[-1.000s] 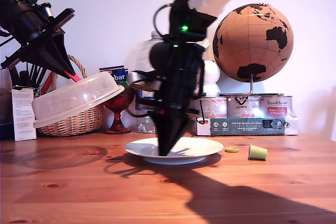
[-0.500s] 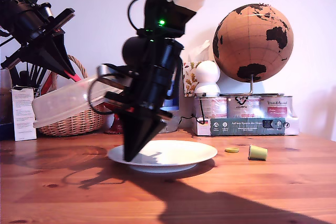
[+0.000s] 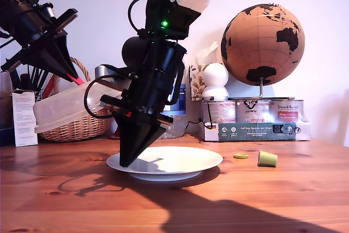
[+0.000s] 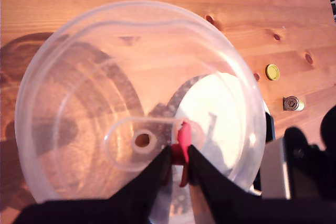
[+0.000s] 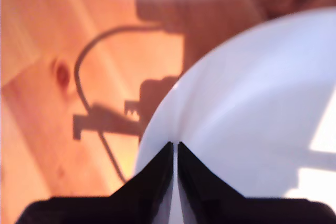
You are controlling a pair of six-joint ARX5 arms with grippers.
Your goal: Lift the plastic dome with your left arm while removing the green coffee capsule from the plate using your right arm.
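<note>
While my second gripper (image 3: pixel 126 159) blocks the plastic dome (image 3: pixel 65 105), globe (image 3: pixel 263 43) behind (basket (image 3: pixel 76 126) too).

No print is legible, perhaps blurred by distance.

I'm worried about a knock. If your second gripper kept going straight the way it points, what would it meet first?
Most likely the plate: my second gripper points down at its rim, jaws nearly closed, with nothing between. Whether it already touches the rim I cannot tell.
</note>
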